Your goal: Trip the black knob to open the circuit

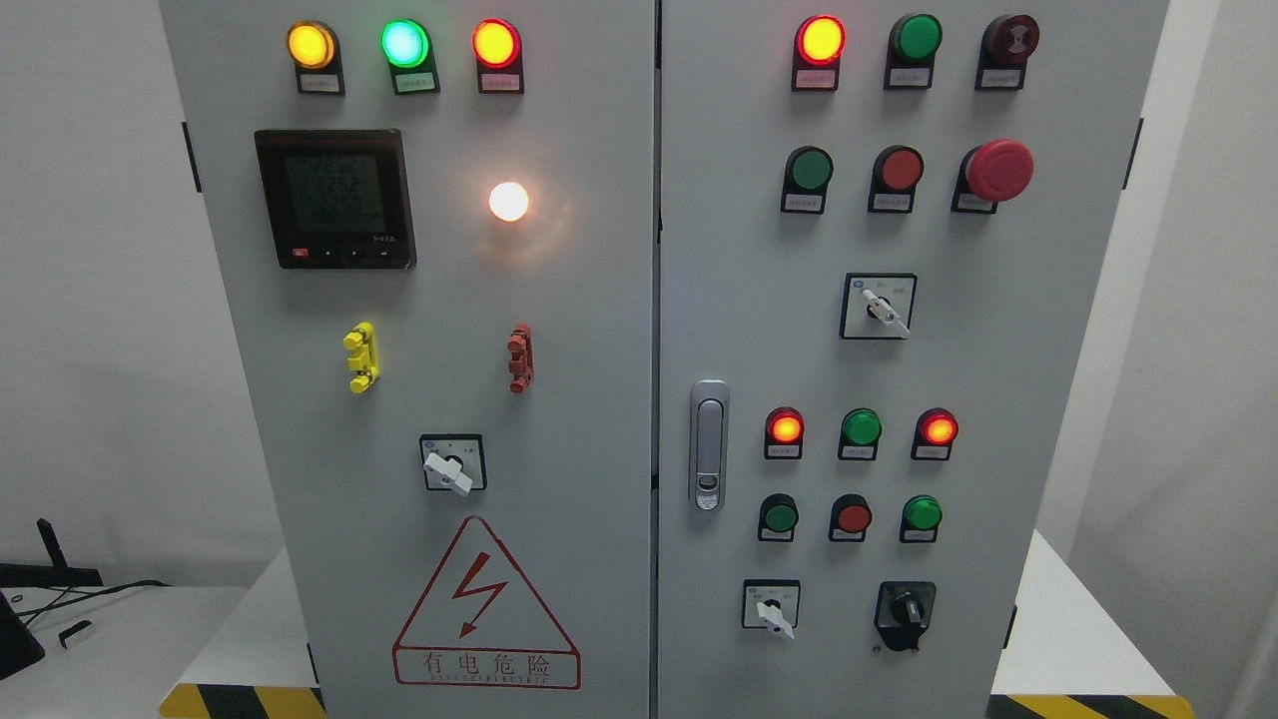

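Facing black knob [905, 607], untouched, low on cabinet [599, 399].

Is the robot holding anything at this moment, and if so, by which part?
Nothing is held. Neither robot hand is in view, and the black knob at the lower right of the cabinet is untouched.

**An electrical test room or lab**

A grey two-door control cabinet [559, 399] fills the view, set with lit indicator lamps [404, 43], push buttons, rotary selector switches [452, 463], a digital power meter [334, 198] and a red high-voltage warning triangle [486, 604]. It stands on a white platform [1068, 639] edged in yellow-black hazard tape [245, 701], between plain white walls.
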Robot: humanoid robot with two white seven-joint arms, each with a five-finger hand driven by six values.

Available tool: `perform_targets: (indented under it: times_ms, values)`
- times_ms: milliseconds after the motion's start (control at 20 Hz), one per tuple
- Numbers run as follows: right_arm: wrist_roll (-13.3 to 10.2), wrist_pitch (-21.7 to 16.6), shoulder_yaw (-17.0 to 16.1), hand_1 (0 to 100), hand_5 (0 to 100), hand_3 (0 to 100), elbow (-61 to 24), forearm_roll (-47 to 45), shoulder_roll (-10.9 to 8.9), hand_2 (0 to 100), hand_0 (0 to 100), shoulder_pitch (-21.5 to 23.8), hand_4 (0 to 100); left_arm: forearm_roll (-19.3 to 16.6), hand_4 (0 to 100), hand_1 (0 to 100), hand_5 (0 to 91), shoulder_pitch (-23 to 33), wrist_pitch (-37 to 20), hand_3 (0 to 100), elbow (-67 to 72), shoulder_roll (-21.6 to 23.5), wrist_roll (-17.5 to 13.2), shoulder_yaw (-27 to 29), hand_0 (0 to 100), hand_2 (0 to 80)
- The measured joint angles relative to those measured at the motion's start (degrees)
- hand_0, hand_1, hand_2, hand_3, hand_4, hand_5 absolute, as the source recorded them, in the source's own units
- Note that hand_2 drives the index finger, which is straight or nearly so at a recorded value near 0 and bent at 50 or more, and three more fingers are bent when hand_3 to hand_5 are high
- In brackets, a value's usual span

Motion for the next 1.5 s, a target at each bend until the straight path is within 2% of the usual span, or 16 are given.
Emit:
perform_targets:
  times_ms: [400, 500, 600, 650, 1000, 1100, 1500]
  values:
    - [-0.13, 3.8, -1.09, 58, 59, 76, -1.2, 0.01, -0.64, 47, 23, -7.13, 67, 0.0, 0, 39, 0.0, 0.0, 0.0, 0, 0.0, 0.0, 0.0, 0.0, 12, 0.0]
    - [-0.15, 5.4, -1.3, 58, 74, 79, -1.32, 0.03, -0.65, 47, 23, -9.37, 73, 0.0, 0, 39, 0.0, 0.0, 0.0, 0, 0.0, 0.0, 0.0, 0.0, 12, 0.0]
    - [-0.16, 7.38, -1.49, 59, 76, 81, -1.43, 0.04, -0.65, 48, 23, -11.67, 75, 0.0, 0, 39, 0.0, 0.0, 0.0, 0, 0.0, 0.0, 0.0, 0.0, 12, 0.0]
    - [-0.16, 7.99, -1.58, 60, 79, 85, -1.47, 0.04, -0.66, 49, 22, -12.77, 78, 0.0, 0, 39, 0.0, 0.0, 0.0, 0, 0.0, 0.0, 0.0, 0.0, 12, 0.0]
    - [-0.17, 9.43, -2.04, 63, 80, 89, -1.75, 0.03, -0.73, 51, 23, -17.25, 80, 0.0, 0, 39, 0.0, 0.0, 0.0, 0, 0.0, 0.01, 0.0, 0.0, 12, 0.0]
    - [-0.17, 9.54, -2.13, 67, 80, 89, -1.78, 0.03, -0.76, 51, 24, -17.89, 80, 0.0, 0, 39, 0.0, 0.0, 0.0, 0, 0.0, 0.01, 0.0, 0.0, 12, 0.0]
    - [-0.11, 9.64, -2.47, 69, 80, 88, -1.88, 0.03, -0.96, 51, 28, -19.2, 79, 0.0, 0, 39, 0.0, 0.0, 0.0, 0, 0.0, 0.01, 0.0, 0.0, 12, 0.0]
